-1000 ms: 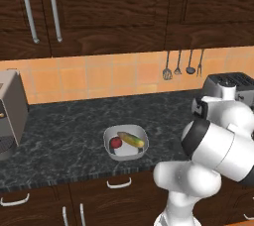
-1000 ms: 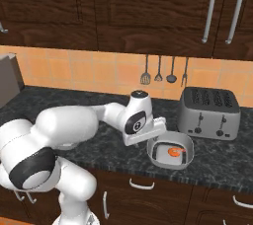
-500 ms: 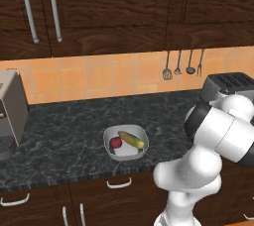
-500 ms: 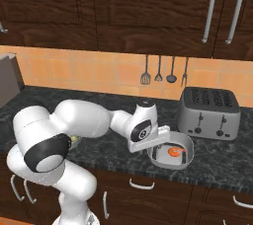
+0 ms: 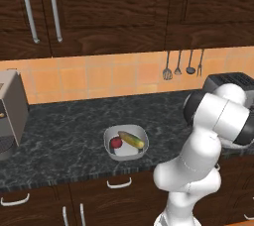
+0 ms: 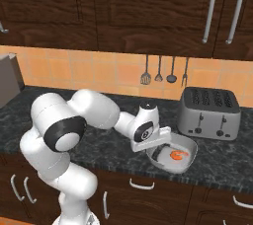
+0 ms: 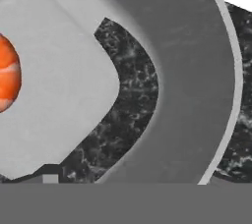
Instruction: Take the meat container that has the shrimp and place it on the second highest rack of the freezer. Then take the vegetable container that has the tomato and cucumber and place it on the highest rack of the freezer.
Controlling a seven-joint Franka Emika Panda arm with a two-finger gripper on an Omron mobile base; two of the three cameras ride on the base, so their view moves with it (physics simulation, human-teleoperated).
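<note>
The meat container (image 6: pixel 184 146), a grey tub, sits on the dark counter in front of the toaster, with the small orange shrimp (image 6: pixel 179 155) inside it. My gripper (image 6: pixel 158 148) is down at the tub's left rim and open, its fingers astride the wall. Close up in the hand view, the tub wall (image 7: pixel 189 66) curves past and the shrimp (image 7: pixel 7 78) lies at the left edge. The vegetable container (image 5: pixel 108 140) stands further left on the counter, holding the red tomato (image 5: pixel 116 142) and the yellowish-green cucumber (image 5: pixel 132 140). The freezer and its racks are out of view.
A silver toaster (image 6: pixel 210 113) stands just behind the meat container. Kitchen utensils (image 6: pixel 159 70) hang on the tiled wall. A grey coffee machine (image 5: pixel 10 111) sits at the counter's left end. Dark wall cabinets (image 5: pixel 99 12) hang overhead.
The arm has swung down and forward, and the gripper has dropped from above the counter to the meat container's left rim. The meat container has shifted slightly; the vegetable container has not moved.
</note>
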